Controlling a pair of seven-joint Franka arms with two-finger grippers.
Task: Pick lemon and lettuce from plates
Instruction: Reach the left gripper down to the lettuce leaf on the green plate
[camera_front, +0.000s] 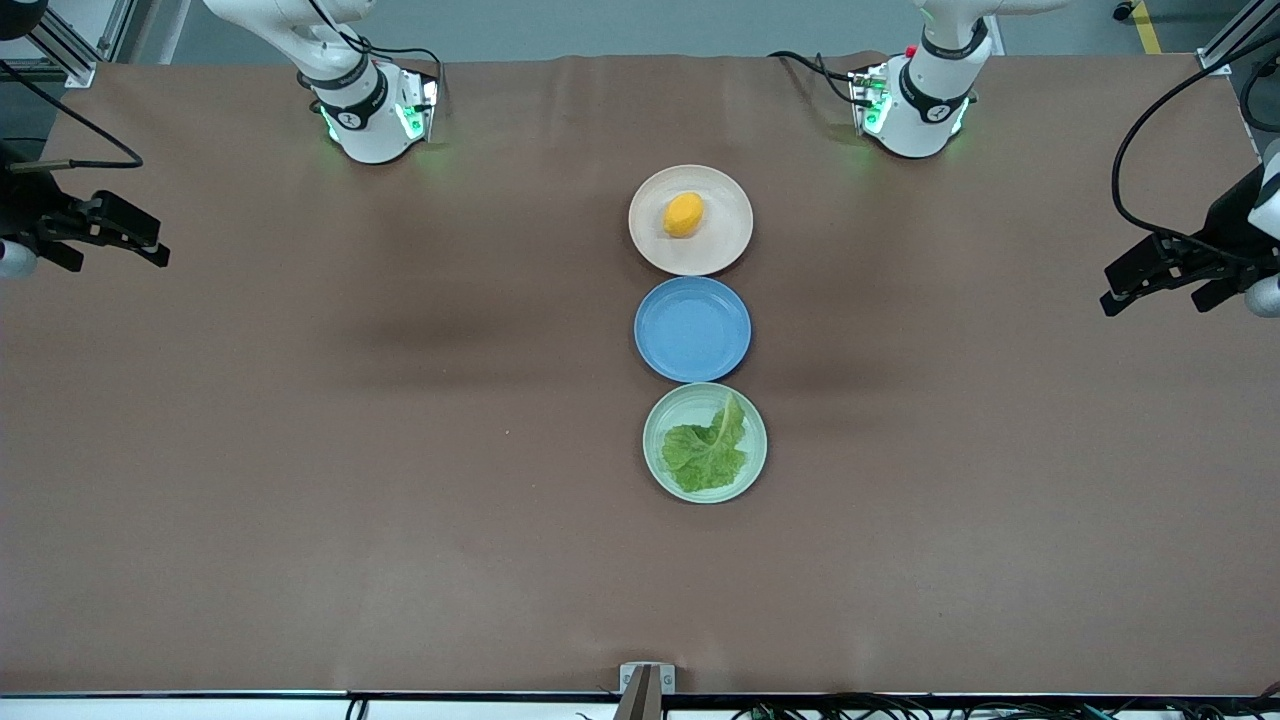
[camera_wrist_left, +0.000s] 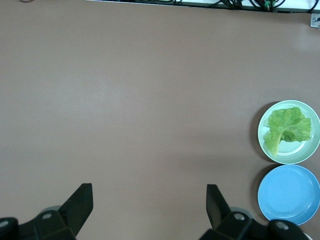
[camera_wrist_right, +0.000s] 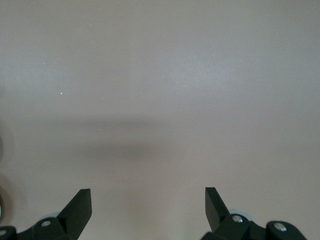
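Observation:
The lemon (camera_front: 683, 214) lies on the cream-beige plate (camera_front: 726, 246), the plate closest to the robots' bases. The lettuce (camera_front: 707, 452) lies in the pale mint green plate (camera_front: 655, 441), the plate nearest the front camera. My left gripper (camera_front: 1110, 288) is open and empty, up over the bare table at the left arm's end. Its wrist view shows the open gripper (camera_wrist_left: 149, 192), the lettuce (camera_wrist_left: 287, 127) and the mint plate (camera_wrist_left: 263, 145). My right gripper (camera_front: 158, 252) is open and empty over the right arm's end. Its wrist view (camera_wrist_right: 148, 195) shows only bare table.
An empty blue plate (camera_front: 692, 329) sits between the two task plates, all three in one row at mid-table; it also shows in the left wrist view (camera_wrist_left: 287, 195). A brown mat covers the table. A small metal bracket (camera_front: 646, 678) sits at the table's near edge.

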